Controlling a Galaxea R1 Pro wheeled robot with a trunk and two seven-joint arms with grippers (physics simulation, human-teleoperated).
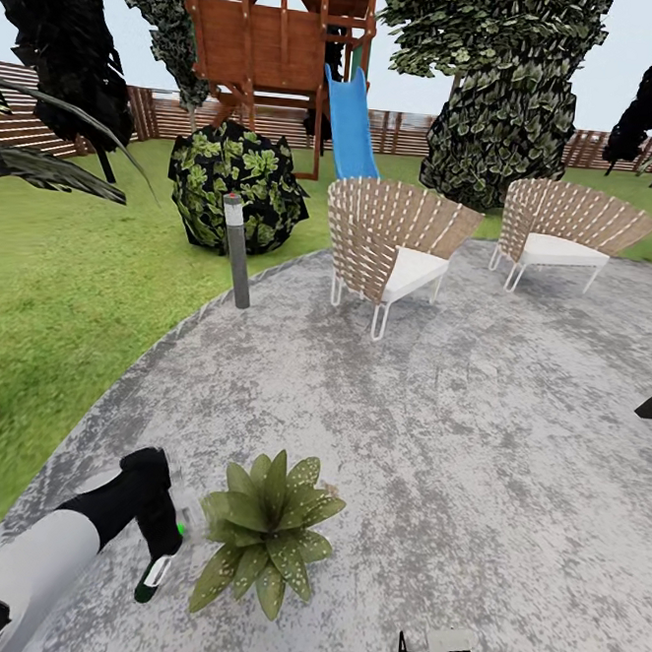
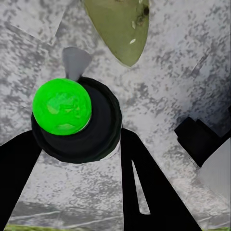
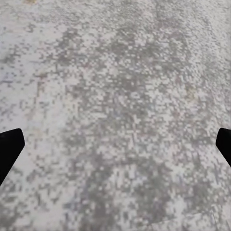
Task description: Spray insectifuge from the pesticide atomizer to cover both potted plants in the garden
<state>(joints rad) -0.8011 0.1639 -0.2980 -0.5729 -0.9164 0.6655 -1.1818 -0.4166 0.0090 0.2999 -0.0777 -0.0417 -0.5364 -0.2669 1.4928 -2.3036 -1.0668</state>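
Spraying step looks under way on the first plant. Left gripper (image 1: 161, 539) sits low over the paved patio (image 1: 475, 428), at roughly 9 o'clock from the potted plant (image 1: 266, 535) and just beside its outer leaves. Left wrist view: pesticide atomizer (image 2: 76, 120) pinched between the two dark fingers (image 2: 147, 187), seen end-on as a black round body with a bright green cap; a pale wedge at its 12 o'clock may be the nozzle or a spray cone, too blurred to say. One speckled leaf (image 2: 120, 26) lies just beyond it, so the bottle seems aimed at the plant's edge rather than its centre. Judgement: next move calls for swinging the nozzle across the whole rosette, then finding the second plant, which I cannot place from here. Right gripper (image 3: 115, 144) hangs spread and empty over bare paving, its tips at the far edges of its wrist view; in the head view part of it shows at 6 o'clock, cut by the frame. The pot is hidden under leaves. Behind, at about 11 o'clock, stand a grey bollard lamp (image 1: 237, 251) and a dark shrub (image 1: 237, 186); two wicker chairs (image 1: 392, 248) at 12 to 1.
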